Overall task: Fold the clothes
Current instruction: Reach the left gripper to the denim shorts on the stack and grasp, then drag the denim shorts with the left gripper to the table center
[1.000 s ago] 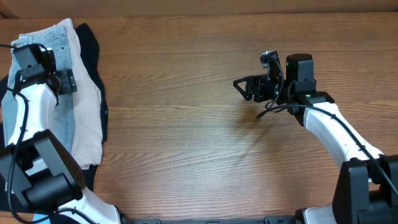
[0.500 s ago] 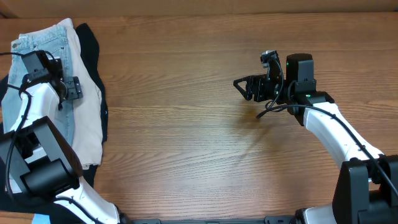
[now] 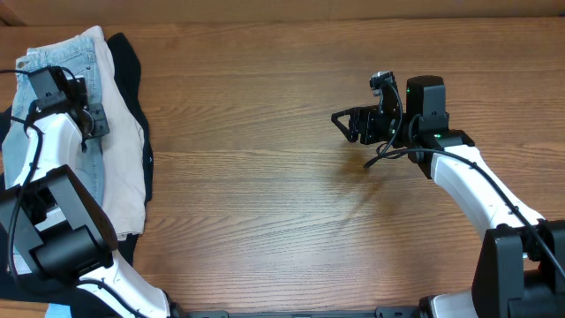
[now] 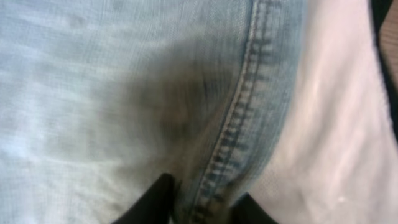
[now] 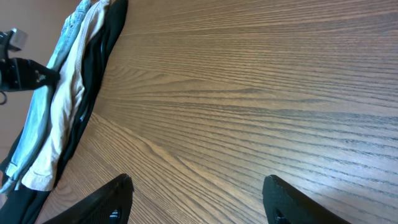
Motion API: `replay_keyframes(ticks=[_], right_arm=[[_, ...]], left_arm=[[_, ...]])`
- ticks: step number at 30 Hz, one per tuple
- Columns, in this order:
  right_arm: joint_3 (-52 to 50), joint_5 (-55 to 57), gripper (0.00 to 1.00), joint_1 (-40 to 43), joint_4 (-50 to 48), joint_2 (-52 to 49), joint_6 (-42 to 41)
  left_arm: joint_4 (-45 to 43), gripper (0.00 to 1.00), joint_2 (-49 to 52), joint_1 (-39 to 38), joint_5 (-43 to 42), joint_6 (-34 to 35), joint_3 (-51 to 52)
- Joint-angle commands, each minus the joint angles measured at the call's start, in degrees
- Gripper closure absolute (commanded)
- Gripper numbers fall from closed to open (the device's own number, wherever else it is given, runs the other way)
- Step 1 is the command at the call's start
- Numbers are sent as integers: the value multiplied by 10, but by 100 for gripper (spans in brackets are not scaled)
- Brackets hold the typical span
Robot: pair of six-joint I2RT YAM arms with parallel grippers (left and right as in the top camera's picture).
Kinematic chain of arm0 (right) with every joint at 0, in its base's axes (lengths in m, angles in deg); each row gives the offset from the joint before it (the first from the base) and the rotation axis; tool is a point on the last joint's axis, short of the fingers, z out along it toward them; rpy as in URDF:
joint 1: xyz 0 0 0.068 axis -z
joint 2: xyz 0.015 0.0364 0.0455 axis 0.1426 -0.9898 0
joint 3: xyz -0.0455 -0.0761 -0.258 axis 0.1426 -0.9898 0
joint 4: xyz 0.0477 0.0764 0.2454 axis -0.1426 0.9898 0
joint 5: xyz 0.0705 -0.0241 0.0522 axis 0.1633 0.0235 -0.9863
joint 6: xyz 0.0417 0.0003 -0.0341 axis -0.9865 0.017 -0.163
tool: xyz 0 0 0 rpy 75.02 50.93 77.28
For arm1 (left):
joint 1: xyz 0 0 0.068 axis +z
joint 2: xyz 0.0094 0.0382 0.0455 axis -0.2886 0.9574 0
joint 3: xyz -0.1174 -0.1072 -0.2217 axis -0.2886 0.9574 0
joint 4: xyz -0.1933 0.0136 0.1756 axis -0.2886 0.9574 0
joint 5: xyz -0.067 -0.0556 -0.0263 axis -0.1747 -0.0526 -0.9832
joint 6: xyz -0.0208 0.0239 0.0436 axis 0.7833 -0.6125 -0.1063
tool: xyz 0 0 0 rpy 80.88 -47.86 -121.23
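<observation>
The clothes, faded light-blue denim shorts [image 3: 81, 46], lie on top of a pile at the table's far left. The left wrist view is filled with the denim [image 4: 93, 93], and a stitched seam runs down into my left gripper [image 4: 202, 202]. Its two dark fingers are closing on a raised fold of denim at that seam, so it is not yet shut on the shorts. From overhead my left gripper [image 3: 91, 121] sits low on the pile. My right gripper [image 3: 341, 122] hovers open over bare wood right of centre, with nothing between its fingers [image 5: 112, 199].
Beige shorts [image 3: 125, 150] lie under the denim, and a black garment [image 3: 134, 66] is at the bottom of the pile. The right wrist view shows the same pile [image 5: 62, 93] far off at its left edge. The wooden table [image 3: 265, 177] spreads between the arms.
The left gripper's jaws have gone from wide open to nearly shut, still closing on the denim seam. It shifted slightly on the pile. The right arm has stayed still.
</observation>
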Motion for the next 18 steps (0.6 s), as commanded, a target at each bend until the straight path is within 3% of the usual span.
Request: replay_keyframes(ticks=[1, 4, 11, 18], right_arm=[[12, 1, 32, 0, -4, -3, 0], [12, 1, 33, 0, -2, -3, 0], [12, 2, 34, 0, 2, -3, 1], [12, -4, 48, 13, 0, 18, -40]], left_arm=[[12, 82, -44, 2, -3, 27, -37], [23, 96, -55, 2, -3, 45, -38], [36, 96, -56, 2, -19, 68, -38], [103, 96, -87, -29, -54, 103, -110]])
